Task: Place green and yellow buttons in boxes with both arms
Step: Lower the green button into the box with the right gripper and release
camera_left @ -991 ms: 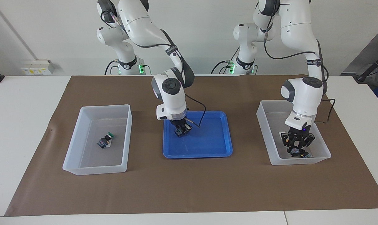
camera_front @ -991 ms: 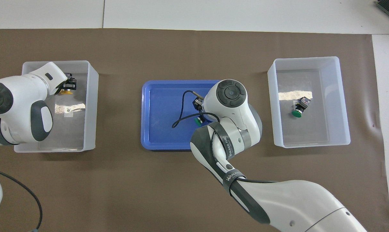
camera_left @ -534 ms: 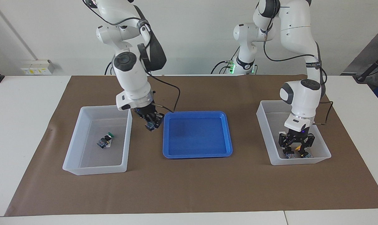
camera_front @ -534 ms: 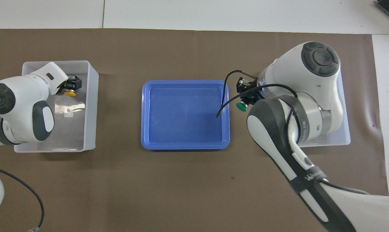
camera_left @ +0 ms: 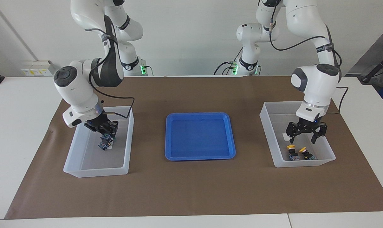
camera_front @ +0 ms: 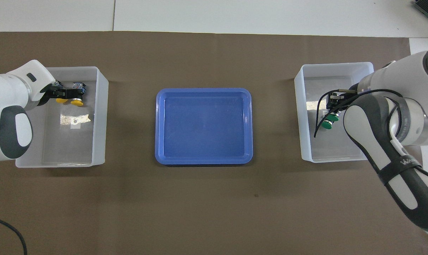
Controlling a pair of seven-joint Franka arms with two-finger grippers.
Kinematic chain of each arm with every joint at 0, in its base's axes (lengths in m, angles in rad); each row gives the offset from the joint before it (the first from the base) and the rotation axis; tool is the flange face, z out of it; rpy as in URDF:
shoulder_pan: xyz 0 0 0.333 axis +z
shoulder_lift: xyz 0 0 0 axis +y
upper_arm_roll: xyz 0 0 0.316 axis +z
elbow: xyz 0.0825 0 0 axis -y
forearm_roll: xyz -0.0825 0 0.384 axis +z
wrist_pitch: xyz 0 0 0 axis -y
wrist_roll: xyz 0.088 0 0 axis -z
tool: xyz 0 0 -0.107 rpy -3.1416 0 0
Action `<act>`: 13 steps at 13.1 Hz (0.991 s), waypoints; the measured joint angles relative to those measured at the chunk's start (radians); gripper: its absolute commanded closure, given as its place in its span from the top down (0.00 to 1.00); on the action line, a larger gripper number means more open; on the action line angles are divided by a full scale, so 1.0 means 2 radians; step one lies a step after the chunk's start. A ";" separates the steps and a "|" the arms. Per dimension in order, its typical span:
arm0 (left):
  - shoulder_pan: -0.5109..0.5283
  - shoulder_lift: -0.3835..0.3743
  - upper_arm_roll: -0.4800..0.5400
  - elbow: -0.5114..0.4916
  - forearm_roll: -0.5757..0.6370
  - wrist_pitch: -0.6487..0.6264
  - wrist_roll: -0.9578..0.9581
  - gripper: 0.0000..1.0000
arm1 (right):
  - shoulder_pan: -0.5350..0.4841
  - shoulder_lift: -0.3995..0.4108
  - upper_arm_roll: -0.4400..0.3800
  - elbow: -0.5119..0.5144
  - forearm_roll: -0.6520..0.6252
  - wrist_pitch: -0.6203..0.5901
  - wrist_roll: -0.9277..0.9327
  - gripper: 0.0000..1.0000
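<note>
You have two yellow buttons [camera_left: 297, 153] lying side by side in the box at the left arm's end [camera_left: 267, 133], at the wall farthest from the robots; each shows a round yellow mushroom cap on a black-and-blue blocky body, and in the overhead view the caps point toward six o'clock. The left gripper [camera_left: 306, 138] hangs just above them inside that box, fingers spread wide, grasping nothing.

At the right arm's end, the other box [camera_left: 128, 142], translucent white with tall sloping walls, holds a green button [camera_left: 104, 145] on its floor; the right gripper [camera_left: 106, 133] is low inside it, clenched on a second green button [camera_front: 333, 117], whose round green cap sits beside the first one's cap in the overhead view; from that view both caps also face six o'clock.

Between the two boxes, at the middle of the brown mat [camera_left: 191, 186], you see the shallow blue tray [camera_left: 231, 136].
</note>
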 measured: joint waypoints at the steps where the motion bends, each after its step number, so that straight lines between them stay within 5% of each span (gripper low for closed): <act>1: 0.000 -0.018 -0.001 0.005 0.000 -0.044 0.000 1.00 | -0.012 0.000 0.000 -0.024 0.000 0.027 -0.029 0.24; 4: 0.000 -0.061 -0.006 0.033 0.000 -0.161 0.000 1.00 | -0.030 -0.001 0.000 -0.064 0.000 0.072 -0.066 0.98; 8: 0.000 -0.107 -0.008 0.051 0.000 -0.246 0.000 1.00 | -0.030 -0.002 0.002 -0.089 0.000 0.106 -0.068 1.00; 13: 0.000 -0.113 -0.019 0.129 0.000 -0.343 -0.009 1.00 | -0.009 -0.022 0.010 -0.058 -0.001 0.077 -0.016 1.00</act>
